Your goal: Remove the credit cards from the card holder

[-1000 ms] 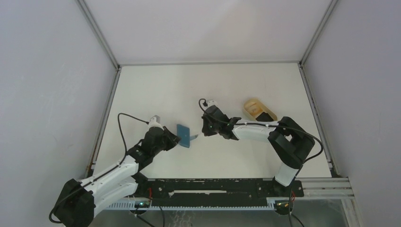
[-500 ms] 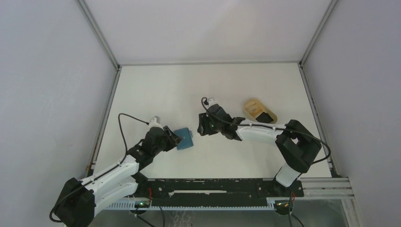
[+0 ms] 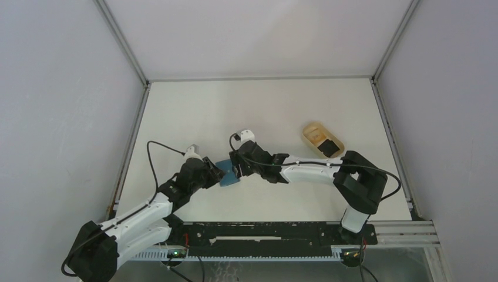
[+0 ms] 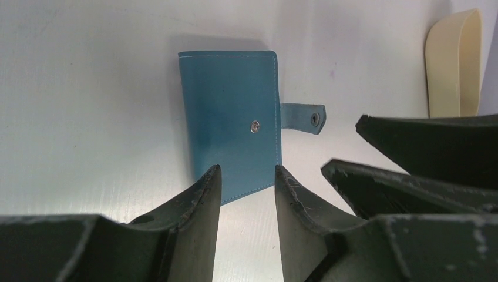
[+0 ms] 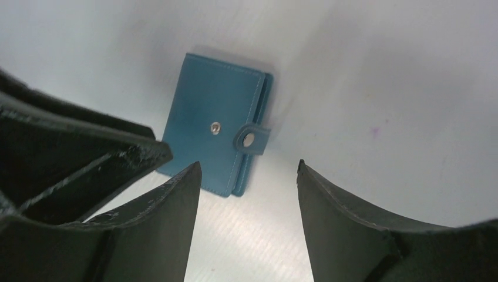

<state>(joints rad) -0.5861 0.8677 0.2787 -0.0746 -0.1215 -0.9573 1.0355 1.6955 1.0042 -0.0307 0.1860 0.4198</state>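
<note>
The card holder is a teal wallet lying folded flat on the table, also seen in the left wrist view and the right wrist view. Its snap tab sticks out sideways, unsnapped. My left gripper is open, with the holder's near edge just past its fingertips. My right gripper is open wider and hovers at the holder's tab side. Neither holds anything. The credit cards are hidden with the holder folded.
A cream oval tray stands at the back right with a dark flat piece in it. Its rim shows in the left wrist view. Both grippers' fingers crowd close together over the holder. Frame rails run along the table's sides.
The holder, lifted and tilted between the grippers a second ago, now lies flat. Both grippers have opened. The right gripper drew back, then moved left over the holder.
</note>
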